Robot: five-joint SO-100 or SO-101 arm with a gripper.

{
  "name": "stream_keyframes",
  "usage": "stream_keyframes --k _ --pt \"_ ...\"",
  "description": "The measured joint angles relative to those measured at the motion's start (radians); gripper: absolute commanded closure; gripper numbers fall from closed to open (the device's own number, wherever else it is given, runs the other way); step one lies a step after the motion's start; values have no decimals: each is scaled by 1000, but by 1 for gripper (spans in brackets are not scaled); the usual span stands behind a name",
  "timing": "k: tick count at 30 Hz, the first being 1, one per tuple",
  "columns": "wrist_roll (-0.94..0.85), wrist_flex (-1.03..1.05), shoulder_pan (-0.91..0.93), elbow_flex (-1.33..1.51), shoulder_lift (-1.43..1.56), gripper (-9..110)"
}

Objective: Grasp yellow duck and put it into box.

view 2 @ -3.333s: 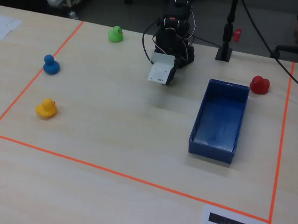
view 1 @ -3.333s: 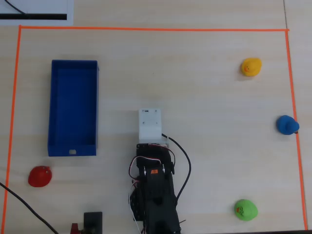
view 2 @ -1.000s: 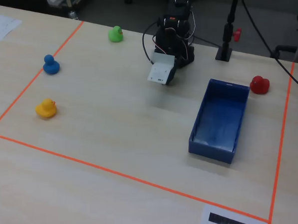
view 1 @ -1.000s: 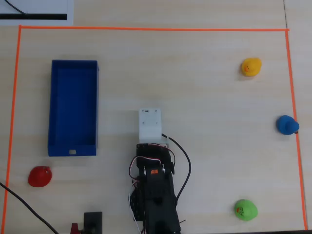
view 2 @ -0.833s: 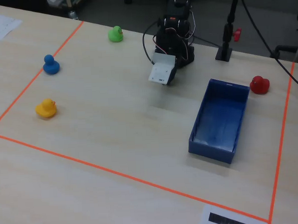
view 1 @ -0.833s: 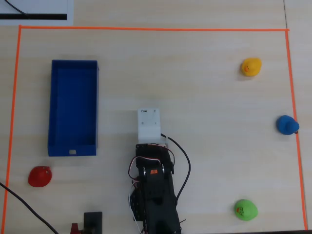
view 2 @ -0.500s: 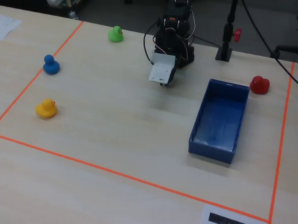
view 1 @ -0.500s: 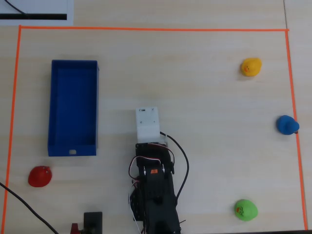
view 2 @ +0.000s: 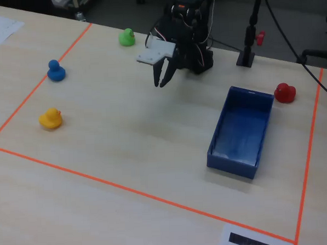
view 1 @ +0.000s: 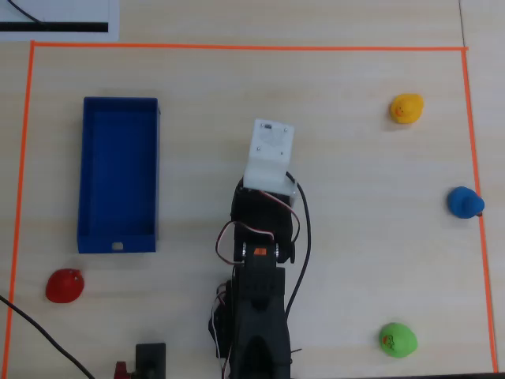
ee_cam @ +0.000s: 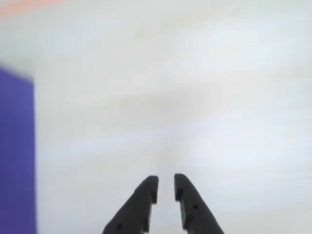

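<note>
The yellow duck sits on the table at the upper right of the overhead view and at the left of the fixed view. The dark-blue box lies empty at the left of the overhead view; it also shows at the right of the fixed view and at the left edge of the wrist view. My gripper hangs above the bare table middle, between duck and box and far from both. Its jaws stand a narrow gap apart and hold nothing. In the overhead view the white wrist mount hides the fingers.
A blue duck, a green duck and a red duck stand near the borders. Orange tape frames the work area. A black stand is beside the arm.
</note>
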Motion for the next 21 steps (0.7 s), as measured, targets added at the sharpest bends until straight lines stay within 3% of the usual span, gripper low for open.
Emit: stream_keyframes --k 11,21 --pt "129 -69 195 -721 -614 101" --pt "181 -221 442 -1066 -963 96"
